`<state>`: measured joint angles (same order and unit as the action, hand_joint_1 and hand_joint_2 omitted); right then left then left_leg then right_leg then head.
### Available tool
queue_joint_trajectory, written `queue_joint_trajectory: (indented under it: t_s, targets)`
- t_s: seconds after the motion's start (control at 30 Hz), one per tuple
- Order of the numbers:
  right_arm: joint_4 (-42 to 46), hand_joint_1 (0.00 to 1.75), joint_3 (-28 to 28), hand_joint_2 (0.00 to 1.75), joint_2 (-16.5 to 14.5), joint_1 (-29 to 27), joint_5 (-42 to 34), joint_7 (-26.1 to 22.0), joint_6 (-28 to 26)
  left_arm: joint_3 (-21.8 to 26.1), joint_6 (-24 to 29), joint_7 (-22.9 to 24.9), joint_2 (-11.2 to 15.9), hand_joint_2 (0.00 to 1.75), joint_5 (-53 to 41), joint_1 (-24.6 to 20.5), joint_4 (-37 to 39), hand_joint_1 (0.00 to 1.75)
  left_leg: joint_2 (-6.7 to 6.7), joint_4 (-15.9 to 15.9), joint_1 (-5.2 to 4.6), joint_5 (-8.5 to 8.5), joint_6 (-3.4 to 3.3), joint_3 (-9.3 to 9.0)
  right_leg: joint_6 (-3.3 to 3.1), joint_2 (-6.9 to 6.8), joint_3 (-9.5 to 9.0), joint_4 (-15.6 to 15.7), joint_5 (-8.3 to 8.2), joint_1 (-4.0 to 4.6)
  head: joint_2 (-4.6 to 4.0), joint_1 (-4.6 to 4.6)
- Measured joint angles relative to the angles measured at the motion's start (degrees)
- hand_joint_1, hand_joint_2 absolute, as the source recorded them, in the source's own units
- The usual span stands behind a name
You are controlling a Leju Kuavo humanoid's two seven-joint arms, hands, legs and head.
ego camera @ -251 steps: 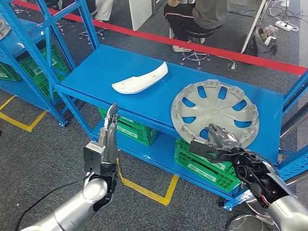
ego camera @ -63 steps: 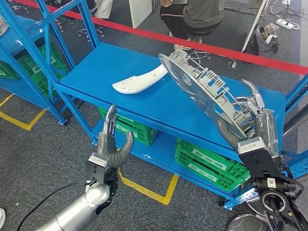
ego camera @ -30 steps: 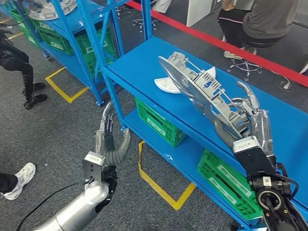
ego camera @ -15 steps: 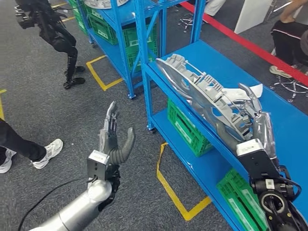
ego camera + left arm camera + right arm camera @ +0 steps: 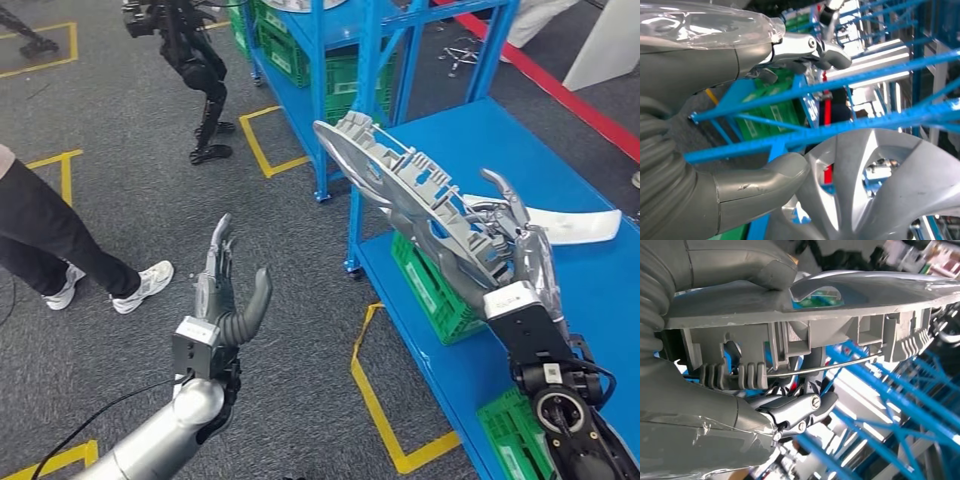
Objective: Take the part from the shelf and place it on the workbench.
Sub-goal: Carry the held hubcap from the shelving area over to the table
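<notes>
One part in hand: my right hand (image 5: 521, 262) grips the grey wheel cover (image 5: 411, 195) by its rim, the cover tilted edge-up over the corner of the blue shelf (image 5: 604, 280). My left hand (image 5: 223, 300) is raised with fingers apart, holding nothing. No table in sight; judged mid-carry. To do well: keep the thumb clamped on the rim, keep the far edge clear of the blue uprights (image 5: 364, 120), and bring the left hand under the free rim if it sags. White trim piece (image 5: 573, 226) lies on the shelf.
</notes>
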<state>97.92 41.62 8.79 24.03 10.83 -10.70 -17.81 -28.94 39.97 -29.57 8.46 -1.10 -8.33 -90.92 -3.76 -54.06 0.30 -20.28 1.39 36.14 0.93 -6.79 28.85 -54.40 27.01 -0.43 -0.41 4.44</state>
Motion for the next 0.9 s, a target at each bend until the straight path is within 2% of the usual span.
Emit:
queue_joint_trajectory:
  t_s: [0.03, 0.07, 0.1, 0.13, 0.17, 0.2, 0.23, 0.27, 0.3, 0.37, 0.4, 0.43, 0.47, 0.5, 0.57, 0.6, 0.63, 0.7, 0.73, 0.77, 0.8, 0.83, 0.87, 0.9]
  targets:
    - [0.2, 1.75, 0.1, 1.75, 0.0, 0.0, -0.1, 0.0, 0.0, 0.0, 0.0, 0.0, 0.0, 1.75, 0.0, 0.1, 0.0, 0.0, 0.84, 0.0, 0.05, -0.06, -0.4, 0.01, 0.28, -0.53, -0.29, 0.1, 0.21, -0.08, 0.0, -0.27]
    - [0.4, 1.75, 0.1, 1.75, 0.0, -0.1, -0.2, 0.0, -0.1, 0.0, 0.0, -0.1, 0.0, 1.75, 0.1, 0.2, 0.0, 0.0, 1.56, 0.1, 0.13, -0.11, -0.73, -0.12, 0.56, -0.02, -0.35, -0.2, 0.71, -0.25, 0.0, -0.45]
    - [0.7, 1.75, 0.2, 1.75, 0.0, -0.1, -0.3, 0.0, -0.1, 0.0, 0.0, -0.1, 0.0, 1.75, 0.2, 0.2, 0.0, 0.0, 2.25, 0.2, 0.26, -0.14, -1.11, -0.29, 0.75, 1.26, 0.02, -1.3, 1.64, -0.46, 0.0, -0.57]
    - [1.0, 1.75, 0.3, 1.75, 0.0, -0.3, -0.3, 0.1, -0.2, 0.0, 0.0, -0.2, -0.1, 1.75, 0.2, 0.1, 0.0, 0.0, 2.92, 0.3, 0.43, -0.16, -1.46, -0.49, 0.89, 3.06, 1.16, -4.0, 3.16, -0.62, -0.01, -0.75]
    - [1.2, 1.75, 0.3, 1.75, 0.0, -0.4, -0.4, 0.1, -0.2, 0.0, 0.0, -0.4, -0.2, 1.75, 0.3, 0.0, 0.0, 0.0, 3.59, 0.3, 0.47, -0.22, -1.7, -0.62, 0.94, 4.99, 3.06, -7.9, 5.05, -0.68, -0.01, -0.96]
    - [1.4, 1.75, 0.4, 1.75, 0.0, -0.6, -0.4, 0.1, -0.2, 0.0, 0.0, -0.5, -0.3, 1.75, 0.4, 0.0, 0.0, 0.0, 4.32, 0.3, 0.45, -0.29, -1.92, -0.71, 0.97, 6.06, 5.36, -12.5, 6.85, -0.66, -0.01, -1.12]
    - [1.6, 1.75, 0.4, 1.75, 0.0, -0.9, -0.4, 0.1, -0.2, 0.0, 0.0, -0.6, -0.4, 1.75, 0.4, 0.0, 0.0, 0.0, 5.15, 0.3, 0.39, -0.35, -2.01, -0.8, 1.0, 6.51, 7.52, -16.5, 8.01, -0.61, -0.01, -1.23]
    - [1.6, 1.75, 0.5, 1.75, 0.0, -1.1, -0.4, 0.1, -0.3, 0.0, 0.0, -0.6, -0.5, 1.75, 0.5, 0.0, 0.0, 0.0, 6.01, 0.3, 0.33, -0.4, -2.07, -0.9, 0.98, 6.65, 8.92, -18.6, 8.06, -0.58, -0.01, -1.28]
    - [1.7, 1.75, 0.5, 1.75, 0.0, -1.3, -0.4, 0.2, -0.3, 0.0, 0.0, -0.7, -0.5, 1.75, 0.5, 0.1, 0.0, 0.0, 6.9, 0.2, 0.29, -0.45, -2.07, -1.02, 0.87, 6.73, 9.23, -18.2, 6.86, -0.58, -0.01, -1.32]
    - [1.7, 1.75, 0.6, 1.75, 0.0, -1.4, -0.4, 0.3, -0.3, 0.0, 0.0, -0.7, -0.6, 1.75, 0.6, 0.1, 0.0, 0.0, 8.62, 0.1, 0.3, -0.59, -1.94, -1.27, 0.47, 7.87, 7.04, -11.4, 1.96, -0.61, -0.01, -1.43]
    - [1.8, 1.75, 0.6, 1.75, 0.0, -1.4, -0.4, 0.3, -0.3, 0.0, 0.0, -0.8, -0.6, 1.75, 0.6, 0.0, 0.0, 0.0, 9.4, 0.0, 0.27, -0.65, -1.79, -1.27, 0.22, 9.49, 5.57, -7.3, -0.17, -0.73, -0.01, -1.49]
    - [2.0, 1.75, 0.6, 1.75, 0.0, -1.4, -0.4, 0.3, -0.3, 0.0, 0.0, -0.8, -0.7, 1.75, 0.7, 0.0, 0.0, 0.0, 10.1, -0.2, 0.28, -0.67, -1.6, -1.12, 0.07, 10.92, 4.35, -4.0, -1.48, -0.85, -0.01, -1.52]
    - [2.1, 1.75, 0.6, 1.75, 0.0, -1.4, -0.4, 0.3, -0.3, 0.0, 0.0, -0.9, -0.7, 1.75, 0.8, 0.0, 0.0, 0.0, 10.67, -0.3, 0.35, -0.63, -1.35, -0.83, -0.01, 11.96, 3.57, -2.3, -1.84, -0.9, 0.0, -1.56]
    - [2.3, 1.75, 0.7, 1.75, 0.0, -1.4, -0.5, 0.3, -0.3, 0.0, 0.0, -1.0, -0.7, 1.75, 0.9, 0.0, 0.0, 0.0, 11.37, -0.3, 0.48, -0.49, -0.99, -0.53, -0.09, 12.38, 3.1, -1.4, -1.73, -0.9, 0.0, -1.55]
    - [2.5, 1.75, 0.8, 1.75, 0.0, -1.6, -0.5, 0.4, -0.3, 0.0, 0.0, -1.0, -0.7, 1.75, 1.0, 0.1, 0.0, 0.0, 12.6, 0.0, 0.75, -0.1, -0.19, -0.19, -0.32, 11.23, 2.51, -1.0, -1.71, -0.78, 0.0, -1.51]
    - [2.5, 1.75, 0.8, 1.75, 0.0, -1.8, -0.5, 0.4, -0.3, 0.0, 0.0, -1.0, -0.7, 1.75, 0.9, 0.2, 0.0, 0.0, 12.2, 0.0, 0.75, -0.09, 0.11, -0.13, -0.56, 10.55, 2.28, -0.7, -1.87, -0.85, 0.0, -1.48]
    - [2.6, 1.75, 0.9, 1.75, 0.0, -2.0, -0.5, 0.5, -0.4, 0.0, 0.0, -1.0, -0.7, 1.75, 0.8, 0.2, 0.0, 0.0, 10.58, -1.0, 0.58, -0.72, 0.33, 0.35, -0.85, 9.79, 1.99, -0.4, -2.04, -0.91, 0.0, -1.24]
    - [2.8, 1.75, 0.8, 1.75, 0.0, -2.3, -0.5, 0.6, -0.5, 0.0, 0.0, -0.8, -0.7, 1.75, 0.5, 0.0, 0.0, 0.0, 6.23, -7.0, 0.38, -3.91, 0.63, 3.28, -1.39, 8.08, 1.61, 0.2, -2.23, -0.85, 0.0, -0.8]
    - [2.8, 1.75, 0.8, 1.75, 0.0, -2.4, -0.6, 0.6, -0.6, -0.1, 0.0, -0.7, -0.7, 1.75, 0.4, 0.0, 0.0, 0.0, 4.79, -11.5, 0.39, -5.99, 0.81, 5.56, -1.57, 7.23, 1.57, 0.2, -2.22, -0.71, -0.01, -0.57]
    - [2.9, 1.75, 0.8, 1.75, 0.0, -2.6, -0.7, 0.6, -0.6, -0.1, 0.0, -0.5, -0.7, 1.75, 0.2, 0.0, 0.0, 0.0, 4.37, -15.7, 0.51, -7.51, 0.95, 7.67, -1.66, 6.35, 1.58, 0.2, -2.17, -0.61, -0.01, -0.56]
    - [2.9, 1.75, 0.8, 1.75, 0.0, -2.8, -0.7, 0.7, -0.6, -0.1, 0.0, -0.3, -0.7, 1.75, 0.1, 0.1, 0.0, 0.0, 4.25, -18.1, 0.61, -8.1, 1.05, 8.94, -1.68, 5.57, 1.57, 0.2, -2.1, -0.57, -0.01, -0.55]
    - [2.9, 1.75, 0.8, 1.75, 0.0, -3.1, -0.8, 0.7, -0.6, -0.2, 0.0, -0.1, -0.7, 1.75, -0.1, 0.2, 0.0, 0.0, 4.12, -18.3, 0.69, -7.59, 1.12, 8.95, -1.65, 4.73, 1.53, 0.2, -2.01, -0.54, -0.01, -0.51]
    - [2.9, 1.75, 0.8, 1.75, 0.0, -3.3, -0.8, 0.7, -0.6, -0.2, 0.0, 0.1, -0.7, 1.75, -0.3, 0.2, 0.0, 0.0, 3.83, -15.8, 0.74, -6.1, 1.12, 7.56, -1.56, 3.96, 1.44, 0.2, -1.9, -0.54, -0.01, -0.44]
    - [2.9, 1.75, 0.8, 1.75, 0.0, -3.4, -0.8, 0.7, -0.6, -0.2, 0.0, 0.2, -0.7, 1.75, -0.5, 0.3, -0.1, 0.0, 3.12, -11.5, 0.74, -4.18, 1.04, 5.13, -1.41, 3.3, 1.3, 0.2, -1.75, -0.54, -0.01, -0.36]
